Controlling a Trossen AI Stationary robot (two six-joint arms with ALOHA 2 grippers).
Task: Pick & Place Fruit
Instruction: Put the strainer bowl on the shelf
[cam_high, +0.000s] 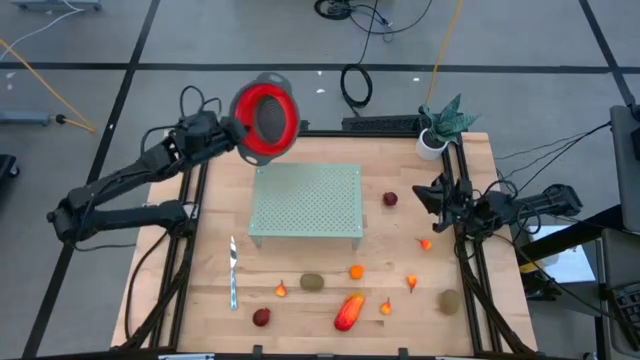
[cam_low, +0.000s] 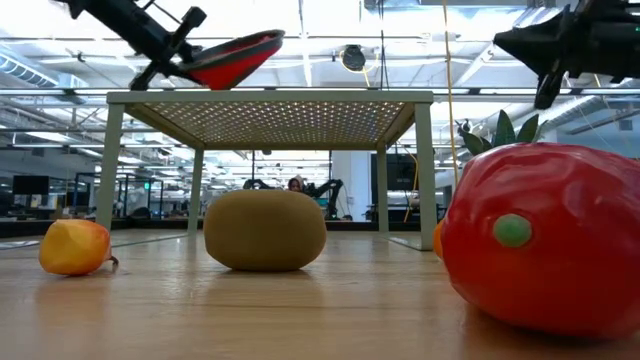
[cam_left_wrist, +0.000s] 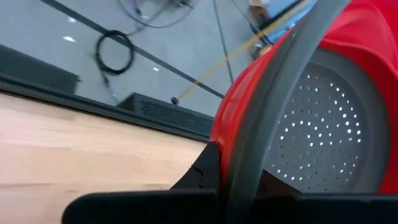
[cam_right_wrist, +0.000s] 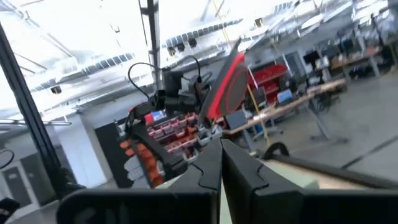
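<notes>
My left gripper (cam_high: 240, 131) is shut on the red bowl with the grey rim (cam_high: 266, 120), held tipped on edge over the table's far left corner. Fruit lies on the wooden table: dark-red round ones (cam_high: 390, 199) (cam_high: 261, 317), brown-green ovals (cam_high: 313, 282) (cam_high: 449, 300), small orange pieces (cam_high: 356, 271) (cam_high: 411, 283), and a long red-orange piece (cam_high: 348, 311) near the front edge. My right gripper (cam_high: 424, 196) hovers shut and empty at the table's right edge, raised above the fruit. My left gripper holds the bowl by its grey rim (cam_left_wrist: 247, 163), which runs between the two fingers (cam_left_wrist: 200, 179); red wall on one side, the perforated inside (cam_left_wrist: 323, 143) on the other. The fingers come from the table's left. The bowl is lifted clear and tilted (cam_low: 236, 55).
A green perforated stand on four legs (cam_high: 306, 200) fills the table's middle. A slim silver knife (cam_high: 233, 272) lies at the front left. A potted plant (cam_high: 437, 132) stands at the far right corner. Cables lie on the floor beyond the far edge.
</notes>
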